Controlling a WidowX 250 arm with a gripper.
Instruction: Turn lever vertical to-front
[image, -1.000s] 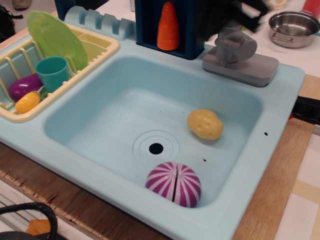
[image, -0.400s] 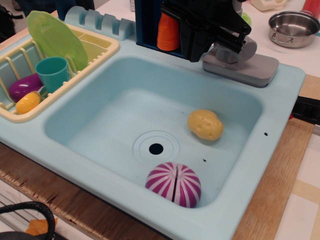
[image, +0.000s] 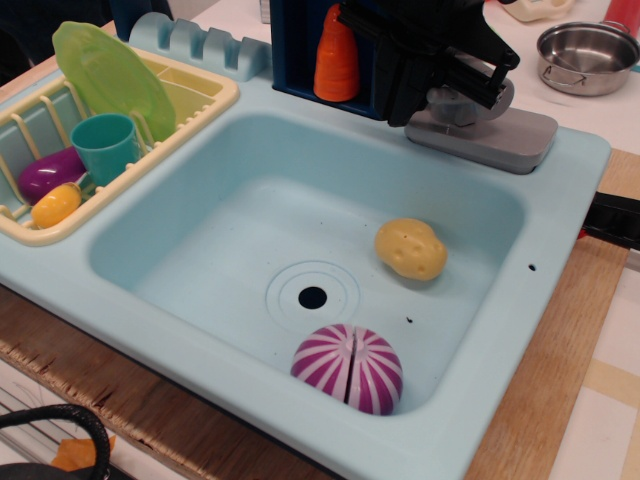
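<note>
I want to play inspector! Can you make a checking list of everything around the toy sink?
Surface: light blue sink on a wooden board.
Job's things: lever hidden behind the tool; grey faucet base visible.
Clutter: yellow potato, striped purple ball, green plate, teal cup, orange carrot.
Grippers: black tool at the faucet; open or shut unclear.
Cables: black cable, bottom left.
Surroundings: metal pot.
</note>
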